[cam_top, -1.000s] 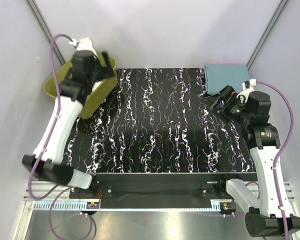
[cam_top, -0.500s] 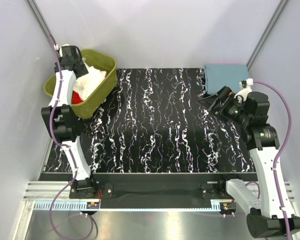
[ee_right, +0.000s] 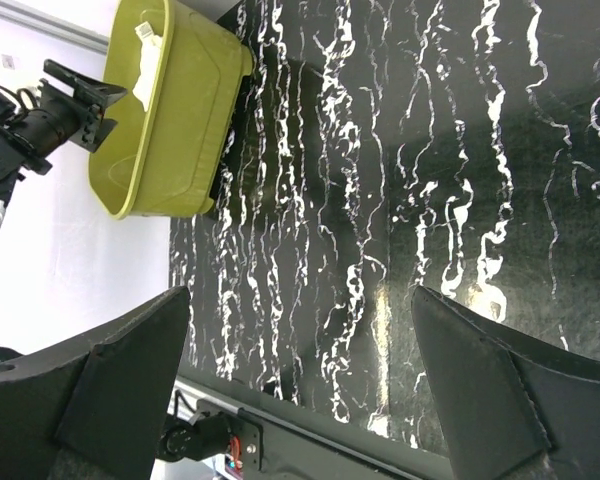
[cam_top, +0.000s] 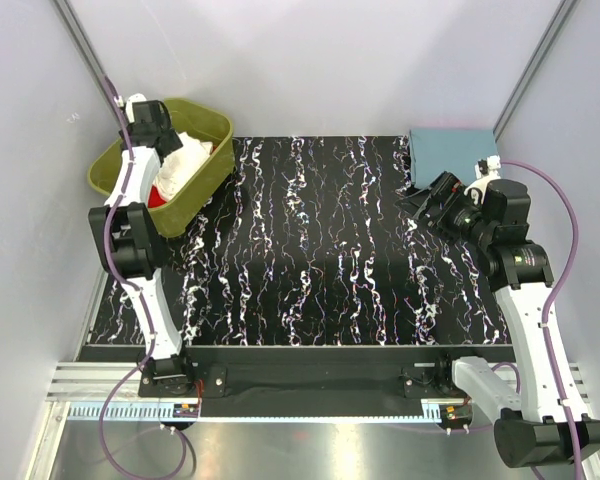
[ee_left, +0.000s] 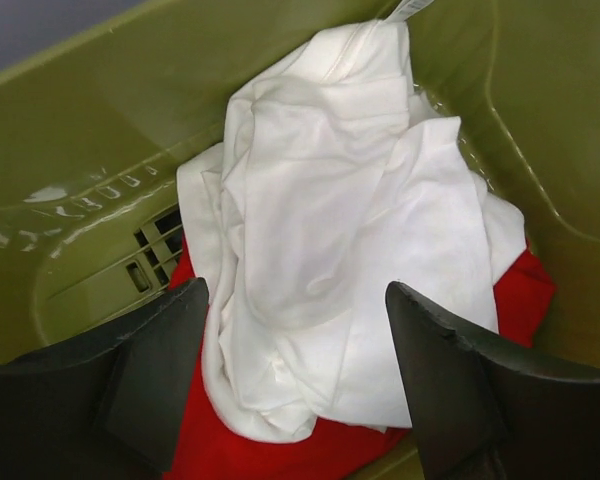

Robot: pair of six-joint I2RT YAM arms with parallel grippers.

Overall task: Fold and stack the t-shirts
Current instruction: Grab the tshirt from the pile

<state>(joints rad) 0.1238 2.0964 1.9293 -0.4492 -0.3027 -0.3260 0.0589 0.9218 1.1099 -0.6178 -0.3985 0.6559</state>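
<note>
My left pincer [ee_left: 295,300] hangs over the olive-green tub [ee_left: 80,150] at the far left corner of the counter [cam_top: 320,260]. Its jaws are spread wide and hold nothing. Both t-shirts lie in a heap inside the tub. The white t-shirt [ee_left: 330,230] is crumpled on top, and the red t-shirt [ee_left: 525,290] shows beneath it at the near and right edges. Neither is on the counter, so I judge the task to be at its first step: fetching a shirt out for folding.

The right pincer [ee_right: 300,300] waits on the far right, jaws also apart and empty. It is tilted across the marbled black surface, close beside a flat teal-blue item [cam_top: 450,155] in the far right corner (folded cloth or a pad, I cannot tell which).

As I read it, the next move is for the left arm to drop straight down and pinch a thick fold of the white shirt, clear of the tub's walls. It then has to lift high enough to free the shirt from the red one below. The cloth is limp and bunched, so the red shirt may well drag up with it.
</note>
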